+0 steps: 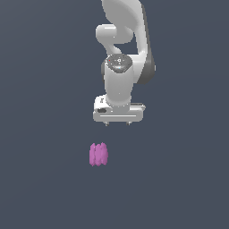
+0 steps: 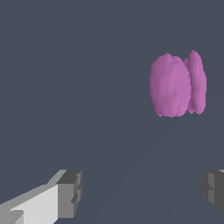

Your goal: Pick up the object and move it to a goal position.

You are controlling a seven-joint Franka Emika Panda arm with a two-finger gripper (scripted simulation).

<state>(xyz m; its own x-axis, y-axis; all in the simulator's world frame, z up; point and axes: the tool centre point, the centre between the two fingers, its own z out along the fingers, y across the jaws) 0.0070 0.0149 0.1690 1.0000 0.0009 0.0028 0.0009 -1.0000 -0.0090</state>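
Jaws spread wide above upright object (image 1: 98, 154), ridges vertical.

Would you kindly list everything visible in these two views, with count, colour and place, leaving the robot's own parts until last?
Lumpy ridged object: one, magenta-pink, lying alone on the dark surface, below the end effector and a little toward the exterior view's left; in the wrist view it lies ahead of the fingers, not between them.
Surface: one, plain dark grey-blue, filling the background of both views.
Robot arm: one, white with dark grey joints, reaching down from the top of the exterior view.
End effector: one, white with grey fingers, open, holding nothing, clear of the object.
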